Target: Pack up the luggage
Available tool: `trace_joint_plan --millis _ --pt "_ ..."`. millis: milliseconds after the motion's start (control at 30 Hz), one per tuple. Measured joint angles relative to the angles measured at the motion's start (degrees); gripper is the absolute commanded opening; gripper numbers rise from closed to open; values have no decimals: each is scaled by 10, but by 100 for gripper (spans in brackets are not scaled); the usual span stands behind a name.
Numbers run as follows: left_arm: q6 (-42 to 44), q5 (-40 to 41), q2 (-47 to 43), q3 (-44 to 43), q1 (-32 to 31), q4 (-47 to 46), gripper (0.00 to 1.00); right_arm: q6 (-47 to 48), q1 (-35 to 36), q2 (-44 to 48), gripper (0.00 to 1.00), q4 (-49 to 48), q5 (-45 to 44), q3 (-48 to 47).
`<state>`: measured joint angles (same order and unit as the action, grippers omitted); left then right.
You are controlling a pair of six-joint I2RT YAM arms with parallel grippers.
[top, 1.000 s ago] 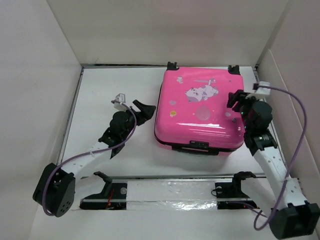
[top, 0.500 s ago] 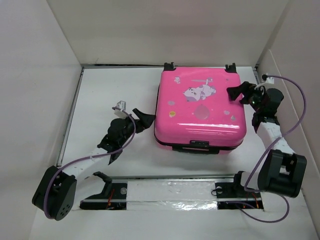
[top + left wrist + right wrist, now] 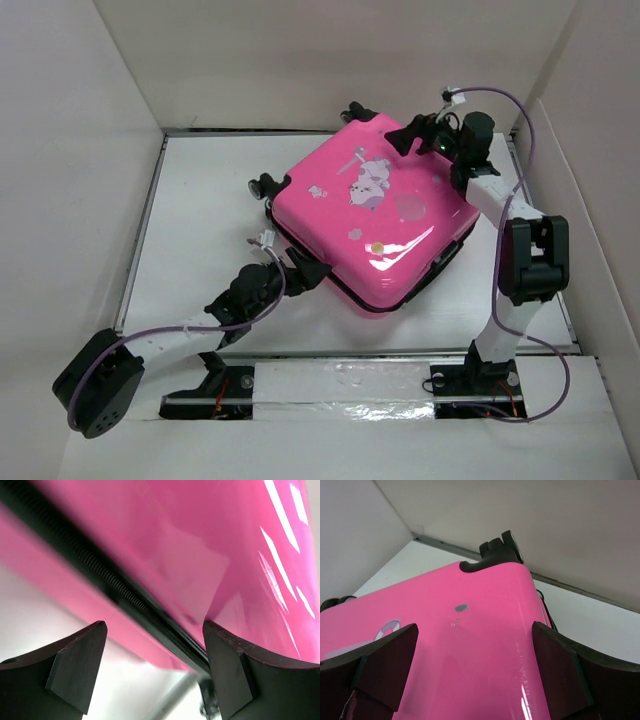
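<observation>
The luggage (image 3: 370, 215) lay shut; my left gripper (image 3: 303, 272) gaped at its seam (image 3: 120, 597), right gripper (image 3: 412, 131) wide above; it had been turned diagonally.

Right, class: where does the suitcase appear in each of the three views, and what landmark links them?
Top external: suitcase right of centre, turned diagonally.
Left wrist: its pink side and black zip seam fill the upper frame, very close.
Right wrist: its pink top fills the lower frame, with a corner wheel above.
Shared landmark: the white table beneath it.
</observation>
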<state>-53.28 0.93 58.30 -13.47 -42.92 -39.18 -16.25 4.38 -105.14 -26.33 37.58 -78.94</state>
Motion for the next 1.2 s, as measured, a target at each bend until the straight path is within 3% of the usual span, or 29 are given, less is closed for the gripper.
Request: trace_joint_plan --millis 200,367,400,500,533,700,833,933,967,1067,1200 --pt "19 27 -84 -14 -20 63 82 4 51 -4 100 99 62 -64" --pt "49 72 -155 -85 43 111 85 11 44 53 99 150 61 -49" --pt "53 75 -159 -100 58 114 85 14 37 83 95 150 54 -26" --pt "61 76 -157 -125 100 122 86 37 23 218 35 148 12 72" --pt "61 71 -155 -125 113 125 86 45 24 272 0 141 -7 112" --pt "59 46 -138 -124 159 159 83 55 123 583 0 104 -104 348" --pt "56 48 -153 -120 184 185 77 48 235 759 0 132 -182 490" --pt "50 45 -183 -102 195 183 48 17 292 841 0 238 -275 548" --pt "53 31 -192 -95 195 179 31 1 308 869 0 277 -308 563" --pt "64 -12 -200 -76 182 158 11 -38 336 950 0 339 -389 575" --pt "108 -53 -181 -72 80 133 4 -68 342 938 0 341 -439 579"
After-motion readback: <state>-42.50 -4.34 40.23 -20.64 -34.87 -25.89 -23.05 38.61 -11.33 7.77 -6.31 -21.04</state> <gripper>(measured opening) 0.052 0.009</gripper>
